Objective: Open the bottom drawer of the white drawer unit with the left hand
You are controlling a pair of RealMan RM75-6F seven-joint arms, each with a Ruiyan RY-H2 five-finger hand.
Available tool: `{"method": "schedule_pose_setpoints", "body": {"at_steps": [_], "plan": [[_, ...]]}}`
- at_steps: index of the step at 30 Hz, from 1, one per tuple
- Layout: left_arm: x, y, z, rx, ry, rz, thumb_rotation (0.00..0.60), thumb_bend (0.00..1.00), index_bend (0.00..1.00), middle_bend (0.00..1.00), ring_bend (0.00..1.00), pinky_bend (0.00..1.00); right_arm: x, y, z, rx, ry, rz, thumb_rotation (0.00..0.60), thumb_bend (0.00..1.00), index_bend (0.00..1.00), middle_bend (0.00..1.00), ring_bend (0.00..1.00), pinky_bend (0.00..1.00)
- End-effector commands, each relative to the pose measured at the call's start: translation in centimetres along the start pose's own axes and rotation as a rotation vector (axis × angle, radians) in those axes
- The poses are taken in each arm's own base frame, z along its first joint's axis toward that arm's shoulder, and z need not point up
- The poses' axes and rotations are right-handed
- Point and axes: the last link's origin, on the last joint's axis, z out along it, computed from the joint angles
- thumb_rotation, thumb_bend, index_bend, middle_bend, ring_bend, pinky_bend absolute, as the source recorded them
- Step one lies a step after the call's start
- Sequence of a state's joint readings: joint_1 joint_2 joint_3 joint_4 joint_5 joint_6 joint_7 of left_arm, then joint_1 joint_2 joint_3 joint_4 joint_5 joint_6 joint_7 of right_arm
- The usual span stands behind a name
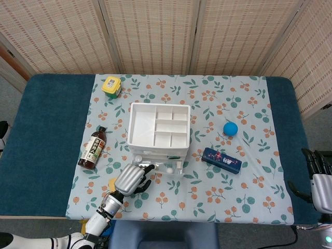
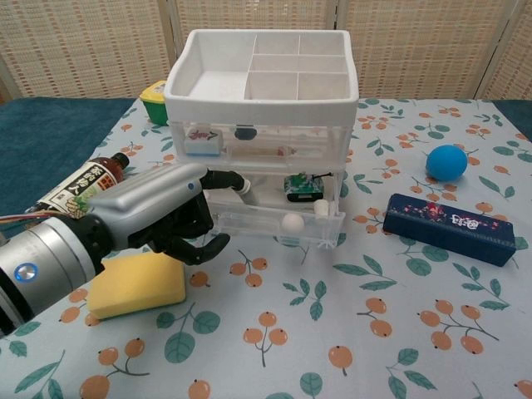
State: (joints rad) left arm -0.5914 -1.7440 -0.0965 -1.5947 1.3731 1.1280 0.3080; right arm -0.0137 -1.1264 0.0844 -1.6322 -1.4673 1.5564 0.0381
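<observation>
The white drawer unit [image 1: 158,129] [image 2: 262,83] stands mid-table with an open compartment tray on top. Its clear bottom drawer [image 2: 278,226] [image 1: 160,167] is slid partway out toward me; a small green toy [image 2: 301,184] and white balls lie inside. My left hand [image 2: 162,220] [image 1: 132,180] sits at the drawer's left front corner with its fingers curled, and one fingertip [image 2: 237,180] hooks over the drawer's rim. My right hand [image 1: 317,179] hangs off the table's right edge, fingers apart and holding nothing.
A yellow sponge [image 2: 137,284] lies under my left hand. A brown sauce bottle [image 2: 79,187] lies left of the unit, with a yellow-lidded jar [image 1: 111,85] behind it. A blue ball [image 2: 446,162] and a dark blue box [image 2: 453,229] sit to the right.
</observation>
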Motion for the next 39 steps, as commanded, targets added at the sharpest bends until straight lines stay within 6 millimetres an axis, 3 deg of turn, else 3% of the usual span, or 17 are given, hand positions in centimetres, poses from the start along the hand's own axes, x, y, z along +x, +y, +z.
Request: {"method": "schedule_pose_setpoints", "body": {"at_steps": [1,22,39], "plan": [[0.0,0.1,0.1,0.001,0.002,0.005,0.600,0.44,0.29,1.00,1.00,1.00,0.0,0.1,0.0,-0.001,-0.001,0.000,0.600,0.26,0.00,0.08,0.05,0.12],[0.0,0.3,-0.8,0.013,-0.031,0.071,0.600,0.45,0.42,1.00,1.00,1.00,0.0,0.3,-0.1,-0.006,-0.003,0.004,0.600,0.26,0.00,0.08,0.05,0.12],[0.2,1.0,-2.7,0.008,-0.050,0.070,0.600,0.45,0.41,0.99,1.00,1.00,0.1,0.4,-0.2,-0.001,0.002,0.005,0.600,0.26,0.00,0.08,0.05,0.12]]}}
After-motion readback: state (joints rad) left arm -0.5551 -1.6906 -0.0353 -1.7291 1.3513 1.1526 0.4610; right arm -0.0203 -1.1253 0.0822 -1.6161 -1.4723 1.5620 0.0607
